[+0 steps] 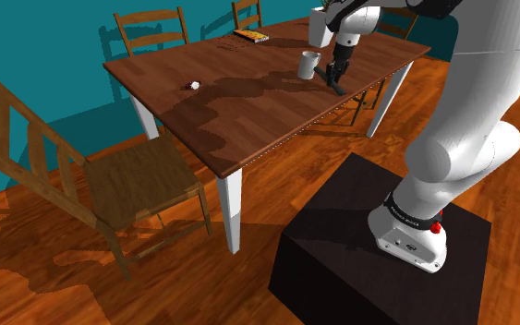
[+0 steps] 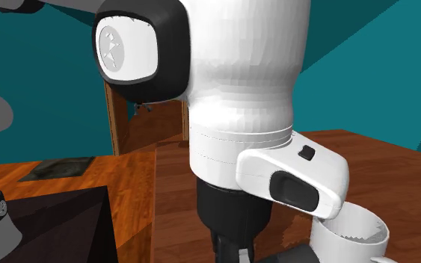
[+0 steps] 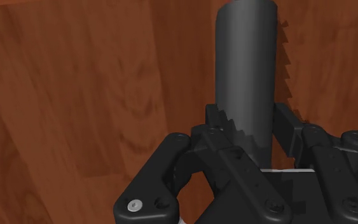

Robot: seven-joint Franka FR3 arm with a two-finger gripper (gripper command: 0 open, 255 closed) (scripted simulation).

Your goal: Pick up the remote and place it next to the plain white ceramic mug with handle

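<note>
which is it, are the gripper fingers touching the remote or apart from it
Touching. The wrist view shows both black fingers pressed against the sides of the dark grey remote, with no gap on either side: it is clasped.

Table [image 1: 248, 120] top dark red-brown, streaky wood grain; table legs [image 1: 233, 208] white. Remote [image 3: 247, 76] plain dark grey. Fingers [image 3: 285, 130] black. Mug [image 1: 308, 65] pale grey-white. Wall [image 1: 27, 37] teal. Chair [image 1: 128, 180] mid-brown wood. Floor [image 1: 82, 286] orange-brown planks. Stand [image 1: 341, 249] black. Arm [image 1: 470, 120] white. Book [image 1: 250, 36] yellow-orange.
</note>
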